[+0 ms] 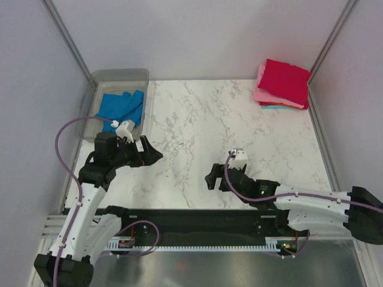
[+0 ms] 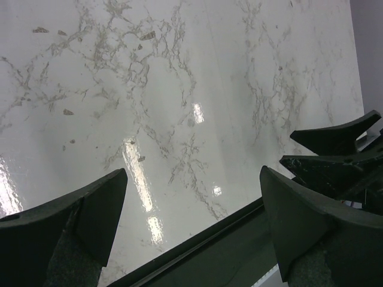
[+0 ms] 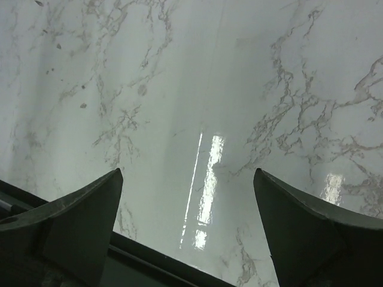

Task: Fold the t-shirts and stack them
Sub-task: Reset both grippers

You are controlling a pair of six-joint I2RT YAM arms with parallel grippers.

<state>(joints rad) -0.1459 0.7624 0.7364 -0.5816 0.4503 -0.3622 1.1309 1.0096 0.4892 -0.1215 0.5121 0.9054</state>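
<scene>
Presently the left tool (image 1: pixel 154 154) and right tool (image 1: pixel 210 178) are being held spread, empty; the bright blue cloth t-shirt (image 1: pixel 122 107), probably soft and light, is being kept in the clear plastic tub (image 1: pixel 119 75) at ten o'clock, graspable at any fold.

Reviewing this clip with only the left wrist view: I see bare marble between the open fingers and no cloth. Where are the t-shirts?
Observer: A blue t-shirt lies crumpled in the clear tub at the far left, beyond the left arm.
Operator: Are any folded already?
Observer: Yes. Folded ones are stacked at the far right corner, with a red t-shirt on top and a pink t-shirt showing beneath it.
</scene>
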